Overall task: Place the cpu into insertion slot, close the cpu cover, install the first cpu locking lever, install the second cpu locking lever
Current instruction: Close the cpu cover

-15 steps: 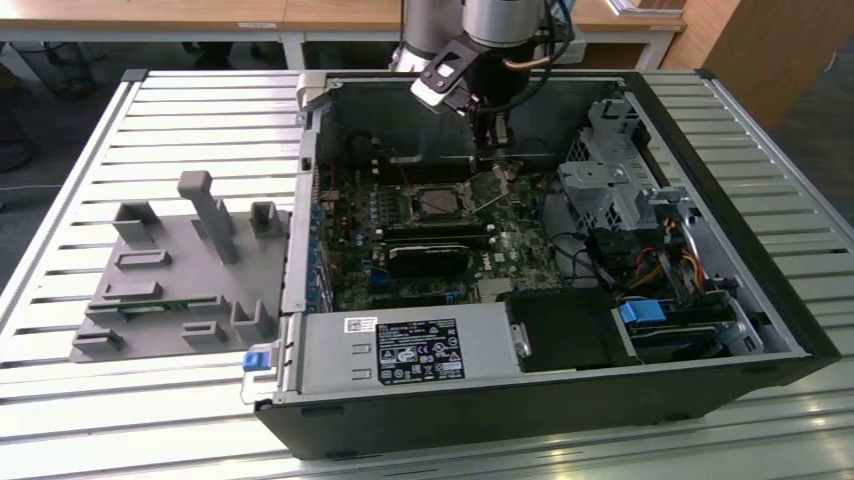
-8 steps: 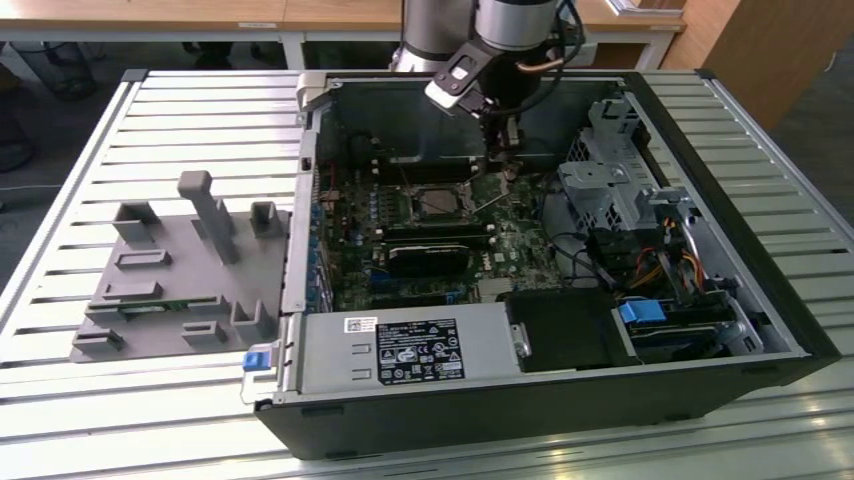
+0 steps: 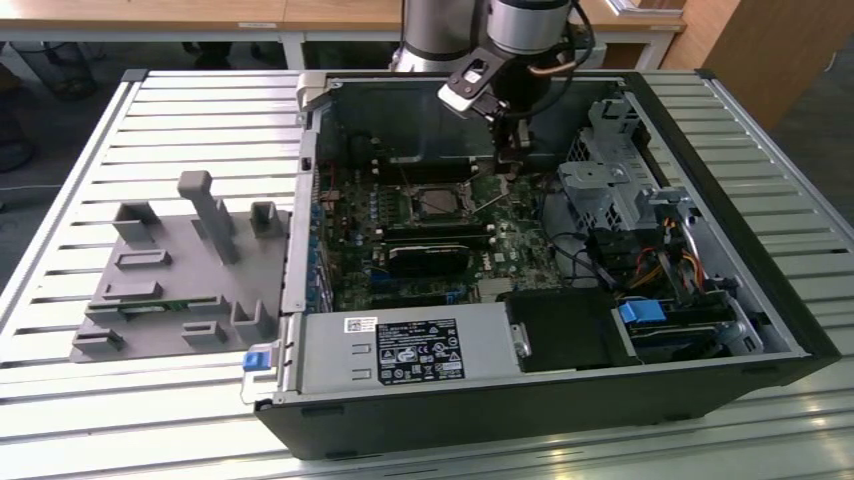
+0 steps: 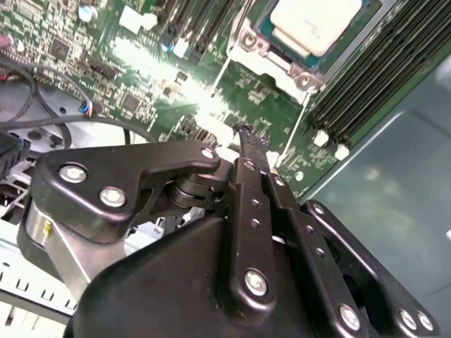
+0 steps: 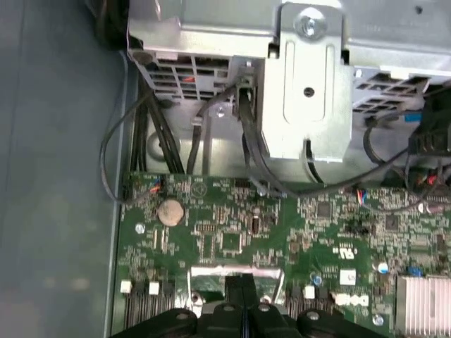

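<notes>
Black gripper (image 3: pixel 511 178) fingertips (image 4: pixel 245 137) were pinched narrow with nothing seen between them, poised just over the green motherboard (image 3: pixel 400 215) near a corner of the thin, silvery, square-windowed cpu cover (image 4: pixel 276 65). From the exterior view's left came the grey moulded fixture block (image 3: pixel 174 270), the open black computer case (image 3: pixel 534 420), then the small square cpu (image 4: pixel 313 24) with its pale silvery-grey top, lying flat and face-up in that cover's window, and the silvery metal drive cage (image 3: pixel 607 190) at the right, with open room above. Being square, it had no long axis, and its edges ran parallel to the long black memory slots (image 4: pixel 380 63) just beside it.
</notes>
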### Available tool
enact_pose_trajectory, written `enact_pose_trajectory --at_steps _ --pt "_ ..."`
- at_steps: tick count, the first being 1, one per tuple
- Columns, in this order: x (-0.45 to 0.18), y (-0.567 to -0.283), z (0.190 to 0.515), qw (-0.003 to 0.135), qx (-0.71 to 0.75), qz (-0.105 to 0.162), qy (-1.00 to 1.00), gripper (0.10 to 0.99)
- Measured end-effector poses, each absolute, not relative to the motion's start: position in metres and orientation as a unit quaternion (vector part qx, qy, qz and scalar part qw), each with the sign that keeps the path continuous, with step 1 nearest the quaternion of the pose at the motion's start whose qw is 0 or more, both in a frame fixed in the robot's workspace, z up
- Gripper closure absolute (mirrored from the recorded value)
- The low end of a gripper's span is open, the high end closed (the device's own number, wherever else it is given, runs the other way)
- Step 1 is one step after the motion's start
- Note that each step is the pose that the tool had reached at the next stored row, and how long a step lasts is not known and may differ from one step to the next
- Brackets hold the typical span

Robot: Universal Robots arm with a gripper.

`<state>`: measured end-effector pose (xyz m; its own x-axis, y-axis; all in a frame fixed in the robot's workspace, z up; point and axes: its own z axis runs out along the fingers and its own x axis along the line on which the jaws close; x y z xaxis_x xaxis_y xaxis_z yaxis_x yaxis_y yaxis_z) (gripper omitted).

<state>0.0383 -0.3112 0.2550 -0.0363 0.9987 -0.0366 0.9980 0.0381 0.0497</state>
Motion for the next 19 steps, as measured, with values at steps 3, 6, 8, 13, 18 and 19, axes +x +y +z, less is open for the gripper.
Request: enact_pose_trajectory --at_steps 3,6,8,13,18,19 --pt "0.045 -0.310 0.254 0.030 0.694 0.005 0.720 0.980" --pt "0.049 -0.310 0.253 0.030 0.693 0.004 0.720 0.980" --pt "0.051 -0.310 0.252 0.029 0.693 0.004 0.720 0.980" --pt "0.056 -0.309 0.250 0.029 0.693 0.004 0.720 0.980" --pt "0.062 -0.307 0.249 0.029 0.693 0.004 0.720 0.980" --pt "0.063 -0.306 0.249 0.029 0.693 0.004 0.720 0.980"
